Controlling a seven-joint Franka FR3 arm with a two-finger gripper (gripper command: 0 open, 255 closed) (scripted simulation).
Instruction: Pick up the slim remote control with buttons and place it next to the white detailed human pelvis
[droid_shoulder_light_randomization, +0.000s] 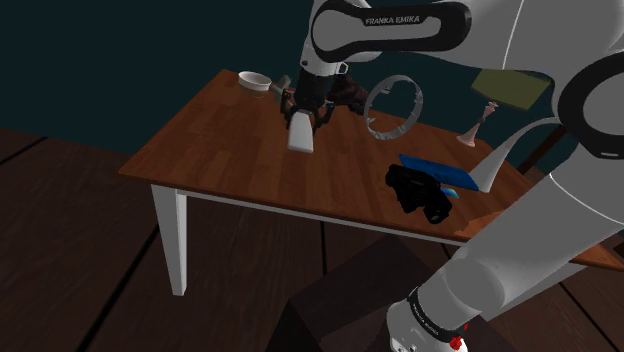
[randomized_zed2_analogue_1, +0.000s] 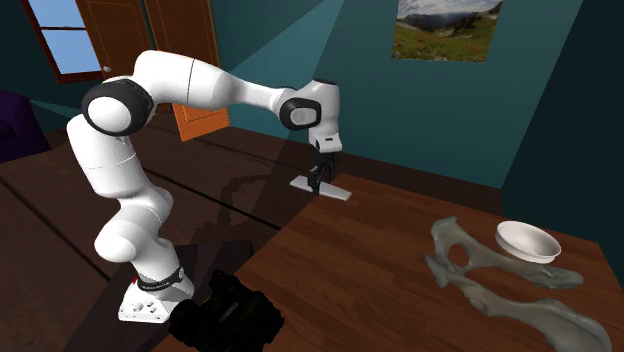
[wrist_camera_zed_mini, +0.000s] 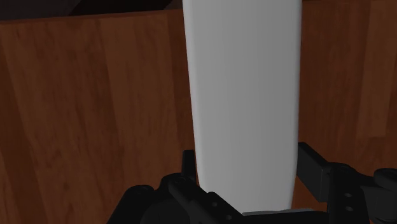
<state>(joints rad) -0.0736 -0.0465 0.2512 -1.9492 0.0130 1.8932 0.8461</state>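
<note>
The remote (droid_shoulder_light_randomization: 300, 134) is drawn as a plain pale grey slim slab with no buttons visible. It is held above the wooden table (droid_shoulder_light_randomization: 225, 150), near the edge towards my base. My gripper (droid_shoulder_light_randomization: 303, 117) comes down on it from above and is shut on it. In the wrist view the black fingers (wrist_camera_zed_mini: 188, 167) clasp both long edges of the remote (wrist_camera_zed_mini: 245, 95). The second exterior view shows the gripper (randomized_zed2_analogue_1: 318, 183) on the remote (randomized_zed2_analogue_1: 335, 192), off the tabletop. The pale pelvis (randomized_zed2_analogue_1: 485, 280) lies far off by the bowl, and is partly hidden by my gripper in the shoulder view.
A white bowl (randomized_zed2_analogue_1: 527, 240) sits just behind the pelvis, at the table's far corner (droid_shoulder_light_randomization: 256, 79). A black camera-like object (droid_shoulder_light_randomization: 420, 193) and a blue flat item (droid_shoulder_light_randomization: 437, 170) lie near the stand side. A small goblet-like stand (droid_shoulder_light_randomization: 480, 122) rises behind them.
</note>
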